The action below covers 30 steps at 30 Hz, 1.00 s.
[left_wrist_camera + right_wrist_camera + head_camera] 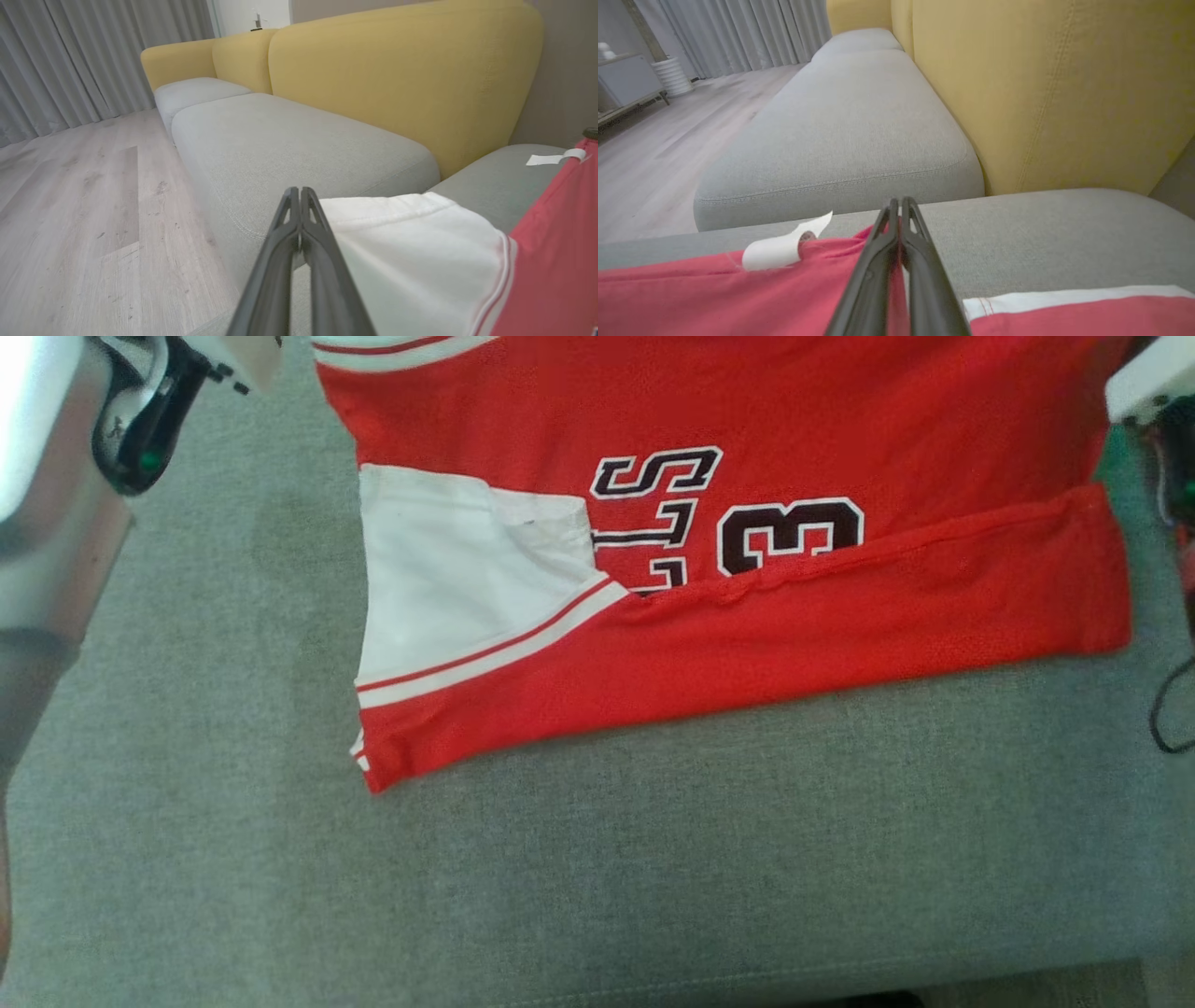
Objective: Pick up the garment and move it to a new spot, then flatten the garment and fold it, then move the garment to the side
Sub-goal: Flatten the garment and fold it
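Observation:
The garment point(747, 644), a red jersey with a dark "3" and letters, lies spread on the grey sofa seat point(597, 859). Its near edge is folded up in a red band, and a white sleeve point(448, 579) lies at the left. My left gripper point(299, 191) is shut, and the hem of the far white sleeve point(420, 247) meets its right finger just below the tip. At the garment's point(714, 298) red far edge, which rises into its tips, my right gripper point(899, 200) is shut. A white label point(780, 249) sticks up beside it.
The yellow backrest point(1041, 93) rises just beyond the garment. A second grey seat cushion point(289, 144) continues the sofa, with wooden floor point(70, 210) and grey curtains point(70, 56) past it. A black cable point(1167, 709) hangs at the seat's right edge. My left arm point(56, 476) stands at the far left.

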Motion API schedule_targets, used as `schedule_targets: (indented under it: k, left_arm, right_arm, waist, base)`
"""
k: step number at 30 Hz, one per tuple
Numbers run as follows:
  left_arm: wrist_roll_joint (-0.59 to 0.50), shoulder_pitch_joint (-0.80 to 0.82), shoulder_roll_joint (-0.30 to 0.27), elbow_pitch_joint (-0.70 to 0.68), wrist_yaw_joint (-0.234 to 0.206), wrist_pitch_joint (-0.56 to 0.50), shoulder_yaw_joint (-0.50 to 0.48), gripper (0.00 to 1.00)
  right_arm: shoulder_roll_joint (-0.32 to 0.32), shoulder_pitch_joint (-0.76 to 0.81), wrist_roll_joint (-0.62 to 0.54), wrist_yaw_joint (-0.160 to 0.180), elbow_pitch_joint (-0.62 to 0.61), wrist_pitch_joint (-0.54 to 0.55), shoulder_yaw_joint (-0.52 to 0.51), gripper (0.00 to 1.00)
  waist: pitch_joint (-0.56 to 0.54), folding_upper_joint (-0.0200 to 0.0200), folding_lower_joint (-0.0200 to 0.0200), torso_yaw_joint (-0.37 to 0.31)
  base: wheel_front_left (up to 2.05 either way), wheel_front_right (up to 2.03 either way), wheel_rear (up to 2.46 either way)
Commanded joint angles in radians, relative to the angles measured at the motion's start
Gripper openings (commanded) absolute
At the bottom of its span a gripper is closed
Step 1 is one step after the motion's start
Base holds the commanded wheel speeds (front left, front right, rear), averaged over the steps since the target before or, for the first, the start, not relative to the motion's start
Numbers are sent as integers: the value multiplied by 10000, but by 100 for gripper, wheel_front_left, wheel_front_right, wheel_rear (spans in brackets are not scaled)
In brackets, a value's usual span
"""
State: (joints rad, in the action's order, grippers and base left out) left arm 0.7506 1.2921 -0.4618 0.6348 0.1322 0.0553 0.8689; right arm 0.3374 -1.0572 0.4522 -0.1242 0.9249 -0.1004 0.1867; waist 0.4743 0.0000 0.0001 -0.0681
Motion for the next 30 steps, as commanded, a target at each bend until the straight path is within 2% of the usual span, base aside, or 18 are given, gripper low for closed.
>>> schedule_targets:
  k: [1, 9, 13, 17, 21, 24, 29, 30]
  left_arm:
    - [151, 232, -525, -429, -25, 171, -364, 0]
    - [1093, -2145, -1597, -2265, -107, 369, -307, 0]
    - [1507, -3663, -2315, -3742, -656, 360, -321, 0]
    - [1646, -5024, -2959, -5176, -1474, 188, -148, 0]
    - [1668, -5860, -3406, -6001, -2008, 103, -4, 0]
    - [1604, -6466, -3577, -6627, -2427, 97, 187, 0]
    - [1446, -7052, -3372, -6952, -2831, 8, 627, 0]
    - [1422, -7130, -3288, -6931, -2885, 17, 699, 0]
  right_arm:
    - [355, 647, 363, -65, -624, 59, 301, 0]
    - [1173, 3040, 1445, -65, -2133, 148, 659, 0]
    - [1395, 4050, 1496, -65, -2797, 147, 547, 0]
    - [1475, 4968, 1398, -65, -3397, 225, 304, 0]
    - [1362, 5523, 1244, -65, -3699, 317, 44, 0]
    - [1176, 5963, 1105, -65, -3953, 434, -213, 0]
    - [753, 6435, 888, -65, -4095, 582, -546, 0]
    - [668, 6498, 863, -65, -4079, 592, -602, 4]
  waist:
    - [-128, 0, -1, 72]
    - [-663, 0, -1, 214]
    - [-876, 0, -1, 273]
    - [-1049, 0, -1, 297]
    - [-1122, 0, -1, 266]
    - [-1134, 0, -1, 275]
    - [-1098, 0, -1, 297]
    - [-1095, 0, -1, 301]
  base:
    - [0, 0, 0]
    - [0, 0, 0]
    - [0, 0, 0]
    - [0, 0, 0]
    - [0, 0, 0]
    - [0, 0, 0]
    - [0, 0, 0]
    - [0, 0, 0]
